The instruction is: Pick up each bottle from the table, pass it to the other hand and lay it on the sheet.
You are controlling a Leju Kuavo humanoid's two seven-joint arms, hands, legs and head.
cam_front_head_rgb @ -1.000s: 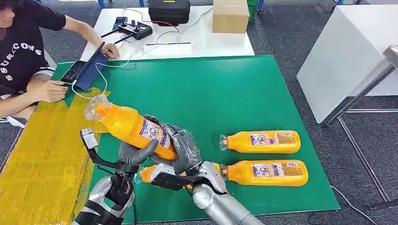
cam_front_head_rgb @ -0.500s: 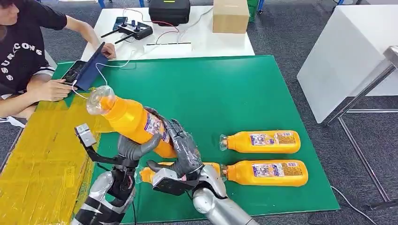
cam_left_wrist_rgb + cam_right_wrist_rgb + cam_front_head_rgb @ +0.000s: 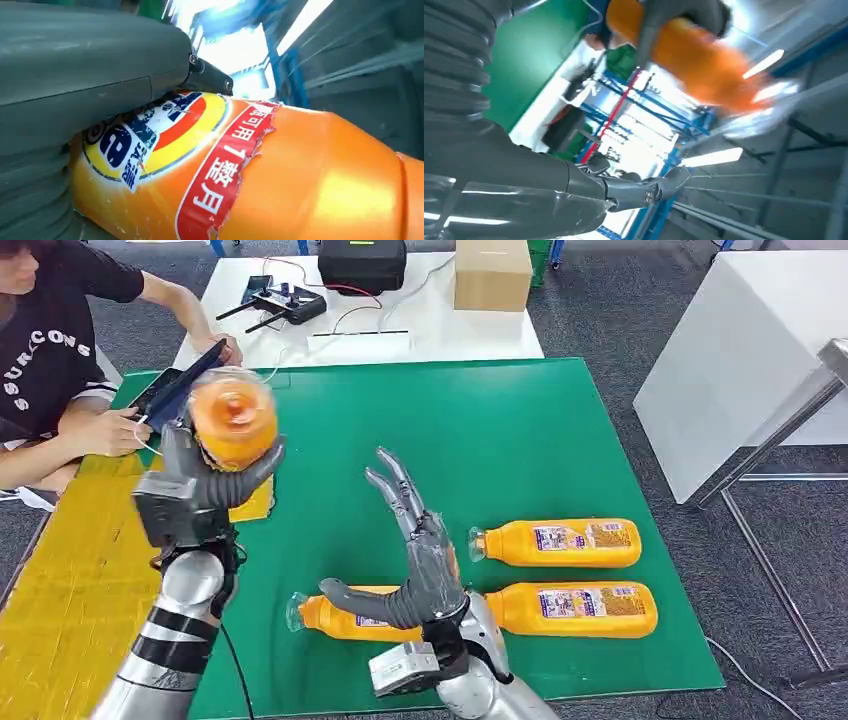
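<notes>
Left hand raised at the left of the scene, fingers wrapped around an orange bottle held end-on toward the head camera, above the edge where the yellow sheet meets the green surface. Same bottle close up from the left wrist, label with red band and blue lettering pressed against the grey thumb. Right hand lifted near the middle, fingers spread and straight, holding nothing, well apart from the held bottle. Seen from the right wrist, held bottle blurred above the open fingers.

Three more bottles lying on the green surface: one near, partly behind the right hand, cap end to the left; one to the right, cap end left; one just nearer than that, parallel to it.

At far left, a person seated, hands on a tablet with a white cable. Beyond, on a white table, a remote controller, a black case and a cardboard box.
</notes>
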